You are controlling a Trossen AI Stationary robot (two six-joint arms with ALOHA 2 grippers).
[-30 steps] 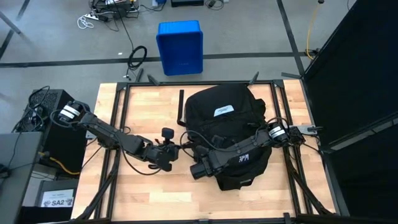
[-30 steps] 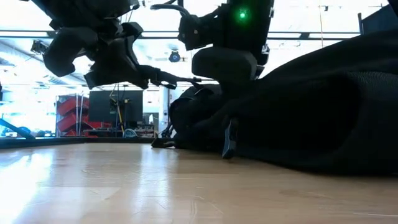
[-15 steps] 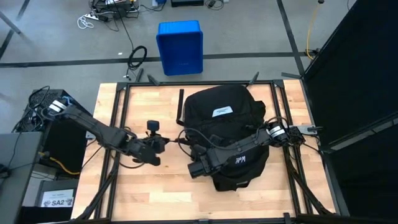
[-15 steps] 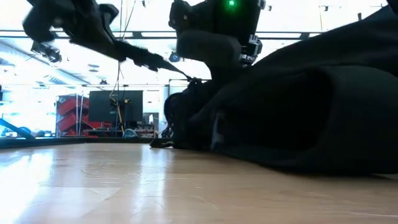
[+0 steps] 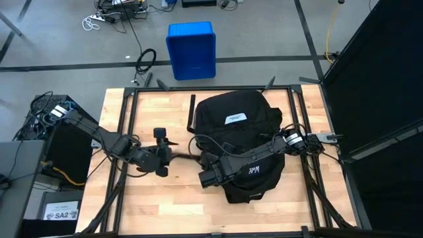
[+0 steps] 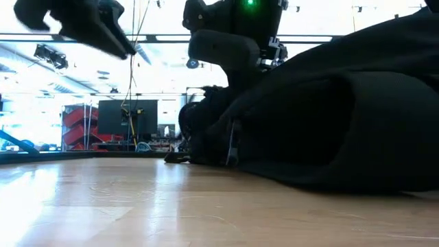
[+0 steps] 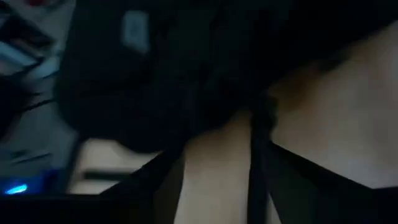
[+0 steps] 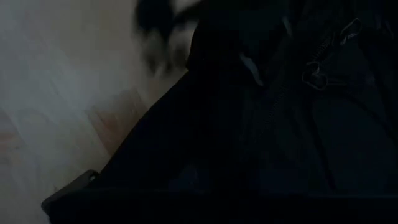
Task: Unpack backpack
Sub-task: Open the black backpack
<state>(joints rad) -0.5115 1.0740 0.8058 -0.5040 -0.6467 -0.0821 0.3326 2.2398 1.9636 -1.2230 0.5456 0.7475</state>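
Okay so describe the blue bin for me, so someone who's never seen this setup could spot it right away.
Start at the wooden table where the black backpack lies. Look past the table's far edge to the grey floor: the blue plastic bin stands there, off the table. It is the only bright blue, boxy thing around; its neighbours are loose dark cables.

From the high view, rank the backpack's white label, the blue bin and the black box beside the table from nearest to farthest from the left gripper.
Measured from the left gripper:
1. White label, on the backpack, toward the right arm's side.
2. Black box, off the table's left edge.
3. Blue bin, on the floor beyond the table's far edge.
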